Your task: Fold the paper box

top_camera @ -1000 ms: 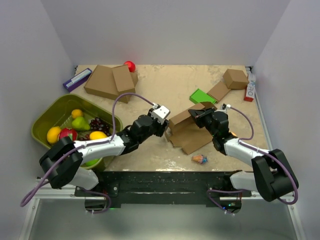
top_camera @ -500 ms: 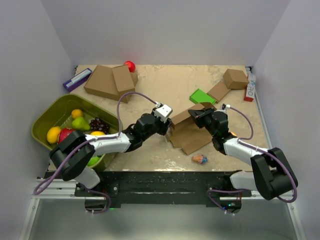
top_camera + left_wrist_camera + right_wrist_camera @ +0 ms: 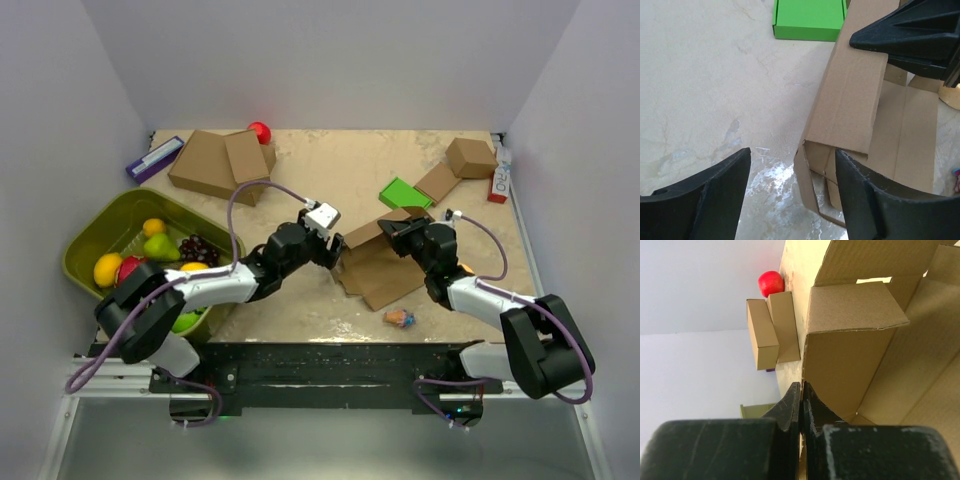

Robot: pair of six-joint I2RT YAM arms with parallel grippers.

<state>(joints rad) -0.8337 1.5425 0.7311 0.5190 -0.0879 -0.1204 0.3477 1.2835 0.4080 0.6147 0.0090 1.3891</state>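
— Brought closer since a second ago: the left gripper (image 3: 335,250), spread wide at the left end of the paper box (image 3: 385,268).
— And the right gripper (image 3: 390,228)?
— Clamped shut on that box's raised wall, seemingly so it is kept upright on the desk (image 3: 340,170).

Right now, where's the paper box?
The paper box lies centre-right in the top view, between the left gripper and the right gripper, which pinches its wall.

I worked in a robot lab cell: plain white panels (image 3: 330,60) walled my beige tabletop (image 3: 340,165), and a black mounting rail (image 3: 320,360) ran along its near edge.
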